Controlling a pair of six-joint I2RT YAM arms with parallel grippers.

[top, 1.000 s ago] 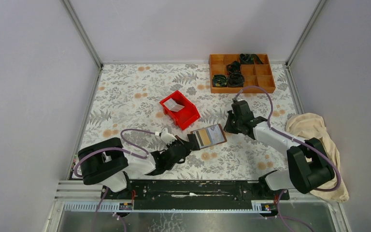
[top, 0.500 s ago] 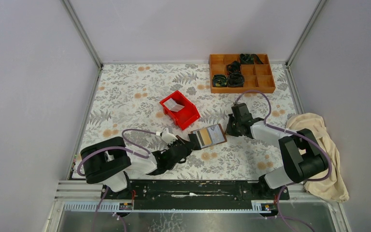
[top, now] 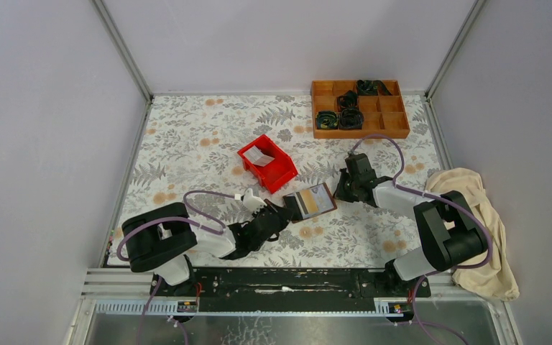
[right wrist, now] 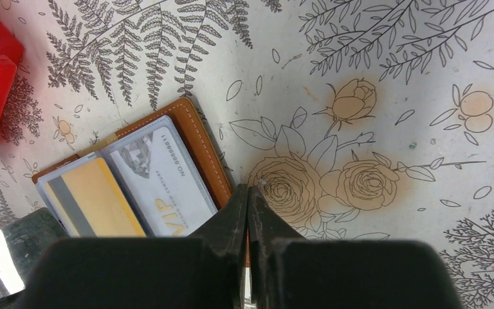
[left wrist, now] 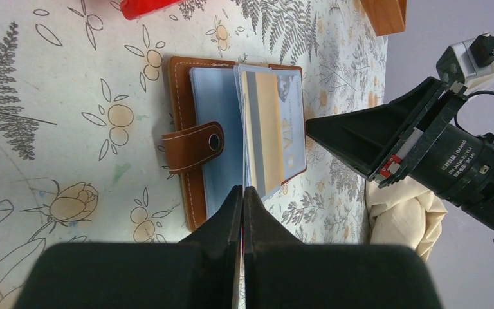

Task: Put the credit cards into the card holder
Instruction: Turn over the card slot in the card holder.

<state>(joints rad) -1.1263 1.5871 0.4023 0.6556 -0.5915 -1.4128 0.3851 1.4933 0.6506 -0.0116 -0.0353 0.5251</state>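
Evidently the brown card holder (left wrist: 181, 109) is held spread for loading: it lies open on the floral tabletop (top: 201, 136) at the centre of the top view, just below the red bin (top: 282, 175), with an arm at each end. Two cards seem to sit side by side in its clear leaf, toward the lower left of the right wrist view: the gold card (right wrist: 93, 196) and the white VIP card (right wrist: 167, 174). The left gripper (left wrist: 243, 193), bottom centre of its own view, has its jaws pressed together. It appears to pinch a dark card with a white stripe, probably to put it into the holder. The right gripper (right wrist: 247, 192) is likewise closed tight, its tips touching the holder's stitched leather edge, likely pinning it flat. Whether it nips the leather I cannot tell.
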